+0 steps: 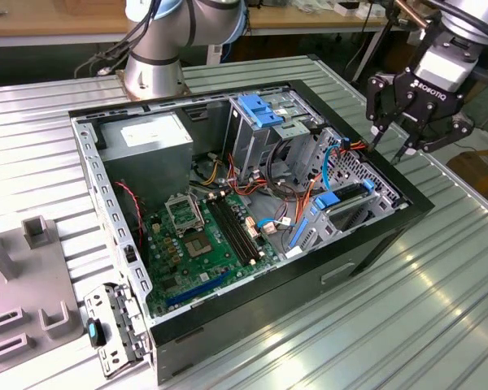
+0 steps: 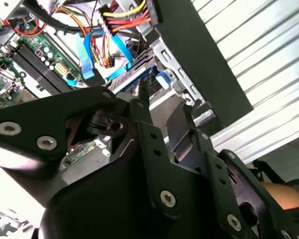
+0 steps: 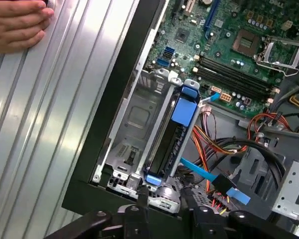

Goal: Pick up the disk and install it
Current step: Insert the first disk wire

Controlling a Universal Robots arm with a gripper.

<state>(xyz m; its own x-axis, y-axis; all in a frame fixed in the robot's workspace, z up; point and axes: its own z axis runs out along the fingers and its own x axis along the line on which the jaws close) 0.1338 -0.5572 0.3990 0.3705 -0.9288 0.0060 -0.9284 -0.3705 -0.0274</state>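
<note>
The disk (image 1: 347, 195) stands on edge in the drive bay at the exterior view's right side of the open computer case (image 1: 252, 313), with blue rails at both ends. The first wrist view shows the disk's dark side and blue rail (image 3: 173, 142) seated between the bay's metal walls. My gripper (image 1: 390, 136) hangs above and just inside the case's right wall, open, with nothing between its black fingers (image 3: 139, 194). In the second wrist view the fingertips (image 2: 141, 92) hover a little above the disk (image 2: 134, 69).
A person's hand (image 3: 15, 25) rests on the ribbed metal table (image 1: 439, 276) beside the case. Inside are the motherboard (image 1: 203, 236), a grey power-supply box (image 1: 146, 142), a tall cage with a light-blue handle (image 1: 259, 110) and loose cables (image 1: 264, 195). Grey fixtures (image 1: 32, 236) stand at the exterior view's left.
</note>
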